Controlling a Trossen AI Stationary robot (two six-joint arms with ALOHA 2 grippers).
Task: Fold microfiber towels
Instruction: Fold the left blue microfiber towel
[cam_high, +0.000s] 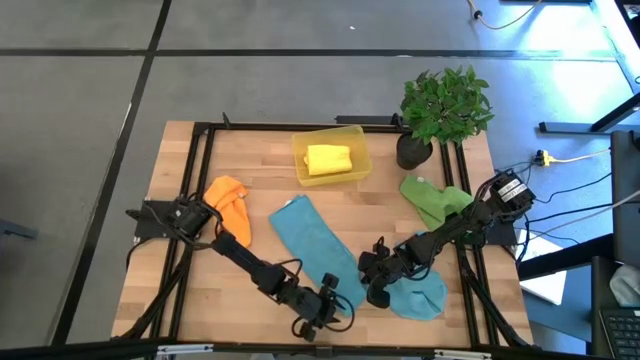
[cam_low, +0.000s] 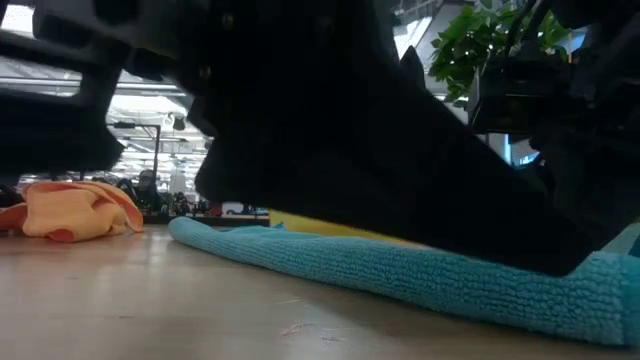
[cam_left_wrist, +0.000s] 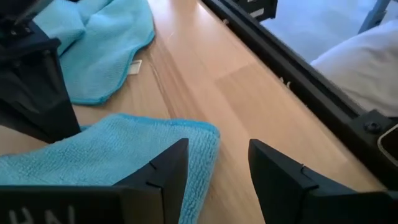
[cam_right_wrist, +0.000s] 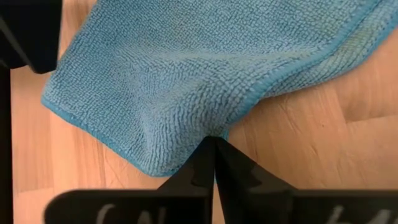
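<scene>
My left gripper (cam_high: 335, 303) sits at 6 o'clock on the desk (cam_high: 180, 190), jaws part open and empty, astride the long teal towel's (cam_high: 312, 240) near corner. My right gripper (cam_high: 378, 285), jaws pinched tight on the long teal towel's (cam_high: 420, 296) edge, at 5 o'clock.

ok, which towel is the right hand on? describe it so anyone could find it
Start at the potted plant at the table's far right corner and follow the right arm toward the near edge. The right hand is shut on the edge of a teal-blue towel lying in a long strip in the middle. The other teal-blue towel is crumpled at the near right.
</scene>
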